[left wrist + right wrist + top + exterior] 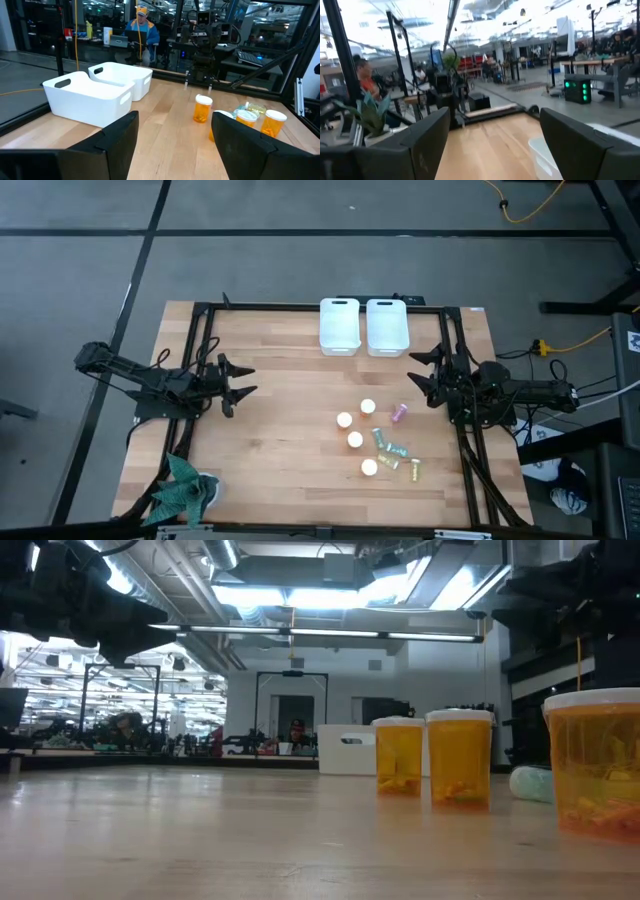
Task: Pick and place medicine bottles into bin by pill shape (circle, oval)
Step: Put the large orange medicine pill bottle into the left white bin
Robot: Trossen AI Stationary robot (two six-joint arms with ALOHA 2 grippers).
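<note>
Several medicine bottles stand or lie loose on the wooden table (270,430), right of its middle. Orange ones with white caps (354,440) (203,108) (460,758) stand upright on their bases. A small pink one (399,413), green ones (397,449) and a yellow one (414,470) lie among them. Two white bins (339,326) (387,326) stand side by side at the far edge. My left gripper (240,380) (172,145) hangs open at the left side. My right gripper (420,370) (492,145) hangs open at the right side. Both are clear of the bottles.
A green toy plant (185,488) sits at the near left corner. A black frame (200,350) runs along the table's edges. Bare wood lies between the two arms and left of the bottles. A person (142,30) sits beyond the table's right side.
</note>
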